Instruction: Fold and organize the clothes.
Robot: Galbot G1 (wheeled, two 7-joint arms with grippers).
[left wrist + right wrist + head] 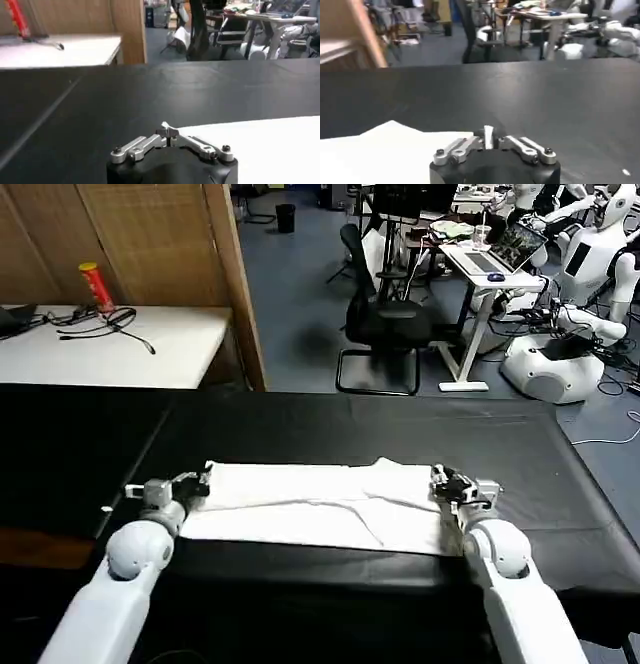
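Note:
The clothes are one white T-shirt (320,504), lying as a wide flat band across the black tabletop (330,424). My left gripper (203,478) is at the shirt's far left corner, low on the table. In the left wrist view this gripper (168,131) is shut, with a small white tip of the shirt (270,145) pinched between its fingers. My right gripper (440,478) sits at the far right corner. Seen from the right wrist, it (489,135) is shut too, a white strip of the shirt (380,150) held between its fingers.
Bare black tabletop stretches beyond the shirt and to both sides. Behind it at the left stand a white table (110,344) with a red can (97,286) and cables, and a wooden partition (235,274). An office chair (385,324) and desks stand farther back.

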